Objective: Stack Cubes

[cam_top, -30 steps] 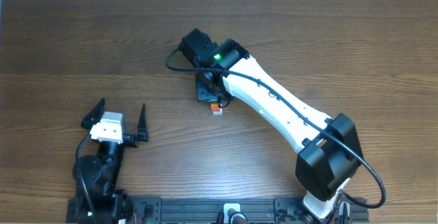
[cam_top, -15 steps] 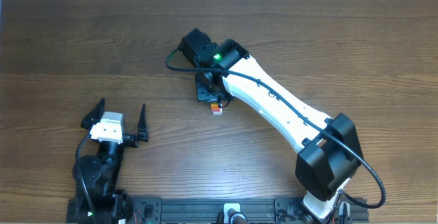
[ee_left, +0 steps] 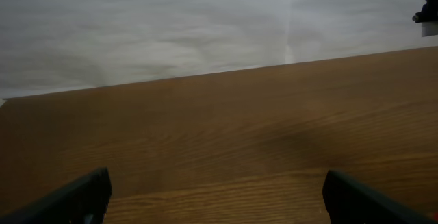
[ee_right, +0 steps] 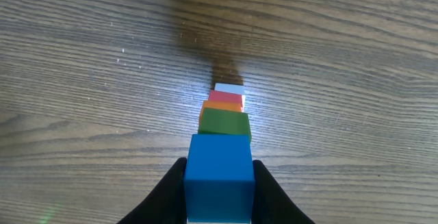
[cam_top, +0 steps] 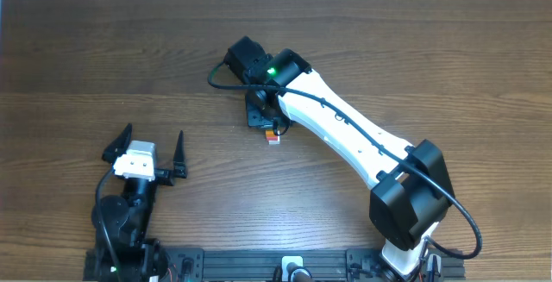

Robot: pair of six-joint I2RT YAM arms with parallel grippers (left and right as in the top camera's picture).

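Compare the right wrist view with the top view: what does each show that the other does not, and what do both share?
Right wrist view: the blue cube held between the right gripper's fingers, over the green cube, orange cube, red cube and white cube.
Top view: the left gripper, open and well away from the cubes, and the right arm reaching up the table.
Both: the stack and the wooden table.
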